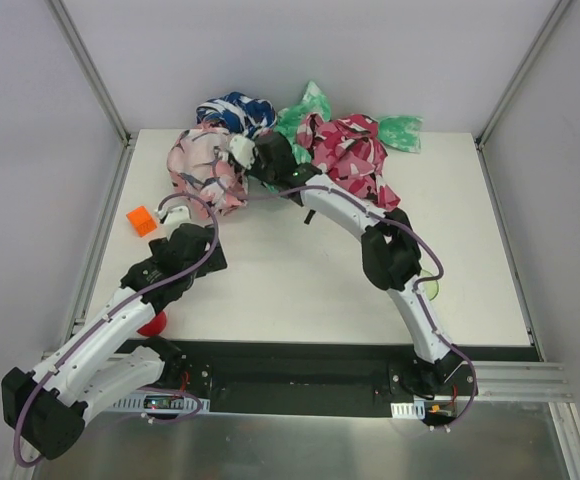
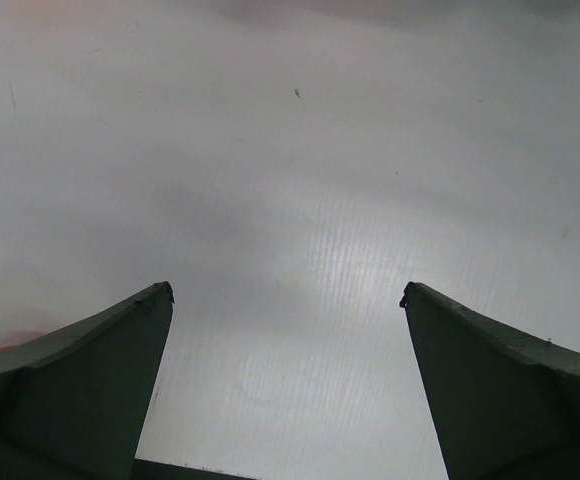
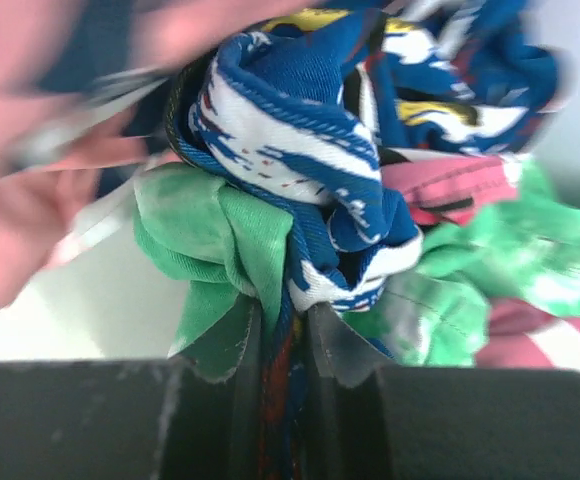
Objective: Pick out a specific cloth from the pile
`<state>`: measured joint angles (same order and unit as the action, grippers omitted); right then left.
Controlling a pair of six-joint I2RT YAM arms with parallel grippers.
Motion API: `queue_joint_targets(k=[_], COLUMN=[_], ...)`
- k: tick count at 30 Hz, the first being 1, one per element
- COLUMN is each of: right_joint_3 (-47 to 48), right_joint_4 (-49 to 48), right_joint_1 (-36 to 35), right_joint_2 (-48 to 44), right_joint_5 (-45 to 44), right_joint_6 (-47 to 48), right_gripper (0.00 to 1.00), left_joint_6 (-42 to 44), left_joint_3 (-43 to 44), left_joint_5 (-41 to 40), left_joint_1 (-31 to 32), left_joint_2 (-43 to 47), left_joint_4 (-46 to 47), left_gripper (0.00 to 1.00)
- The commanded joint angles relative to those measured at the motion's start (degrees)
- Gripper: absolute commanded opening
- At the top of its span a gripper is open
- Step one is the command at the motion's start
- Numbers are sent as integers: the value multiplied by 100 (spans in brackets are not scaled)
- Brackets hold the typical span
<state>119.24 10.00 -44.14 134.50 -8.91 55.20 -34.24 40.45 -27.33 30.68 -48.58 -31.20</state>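
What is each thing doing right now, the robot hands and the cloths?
Left gripper: open, over bare table.
Right gripper: shut on the blue patterned cloth.
Pile: heaped, crumpled, at the table's far edge.
Orange block: lying on the table, untouched.

Right arm (image 1: 370, 235) is stretched from the near edge of the worktop (image 1: 300, 290) toward the far edge, bent at the elbow. Right gripper (image 3: 282, 320) is clamped tight on a fold of blue patterned fabric (image 3: 300, 160). Left arm (image 1: 100, 340) is folded low by the left edge, with the left gripper (image 2: 285, 290) spread wide and nothing held.
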Motion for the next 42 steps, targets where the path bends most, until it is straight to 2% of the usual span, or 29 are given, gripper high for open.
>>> queue_joint_targets(k=[1, 6, 11, 15, 18, 29, 35, 38, 42], right_joint_3=[1381, 2225, 2384, 2473, 2385, 2183, 1963, 1858, 1717], right_joint_4=[-1589, -1326, -1264, -1027, -1026, -850, -894, -903, -903], right_joint_1=[932, 1617, 2207, 2533, 2586, 2647, 2683, 2683, 2700], right_joint_2=[-144, 655, 1236, 1421, 1474, 1527, 1413, 1404, 1325], right_joint_5=[-1131, -1132, -1113, -973, -841, -551, -419, -384, -392], right_joint_6=[-1413, -2108, -3031, -3848, -3956, -4404, -4483, -4448, -4500], right_gripper=[0, 1, 0, 1, 0, 0, 0, 0, 1], left_joint_6=[92, 444, 813, 1050, 1209, 753, 190, -134, -767], left_joint_3=[130, 235, 551, 1218, 2000, 5199, 6808, 7441, 7662], left_joint_5=[52, 588, 1343, 1765, 2179, 906, 422, 755, 1124], left_joint_1=[-18, -18, -18, -18, -18, -308, -413, -536, -773], left_joint_2=[-143, -538, -1345, -2294, -3260, -6688, -8183, -8668, -8888], left_joint_4=[491, 1247, 2090, 2547, 2829, 2391, 2320, 2048, 2039], left_gripper=[99, 99, 99, 99, 99, 99, 99, 99, 99])
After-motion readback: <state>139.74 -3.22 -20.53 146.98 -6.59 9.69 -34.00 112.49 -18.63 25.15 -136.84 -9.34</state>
